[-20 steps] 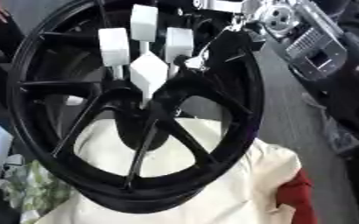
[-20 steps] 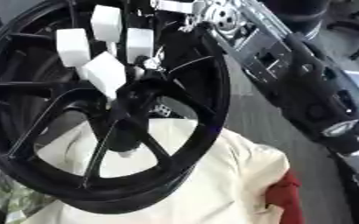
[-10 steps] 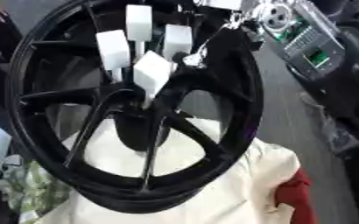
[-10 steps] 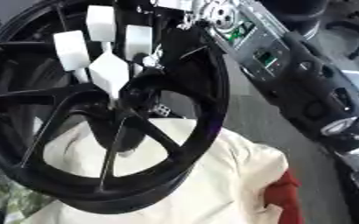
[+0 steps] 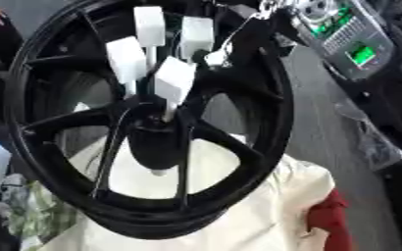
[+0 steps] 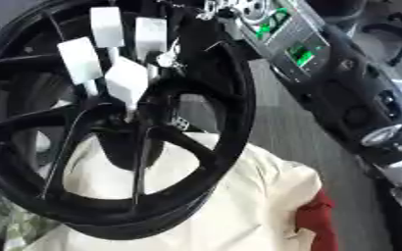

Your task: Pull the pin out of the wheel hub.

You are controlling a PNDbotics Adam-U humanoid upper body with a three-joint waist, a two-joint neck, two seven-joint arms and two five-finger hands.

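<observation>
Right arm [image 6: 324,63] shifted up-right | right hand [image 5: 166,59] white fingertips at wheel hub [image 5: 157,142], grip unclear | no legible writing

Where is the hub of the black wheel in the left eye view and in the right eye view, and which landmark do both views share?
Left eye view: the hub lies left of centre, just below the middle.
Right eye view: the hub lies further left, at about the same height.
Shared landmark: the red cloth at the lower right, beside the cream cloth under the wheel.
</observation>
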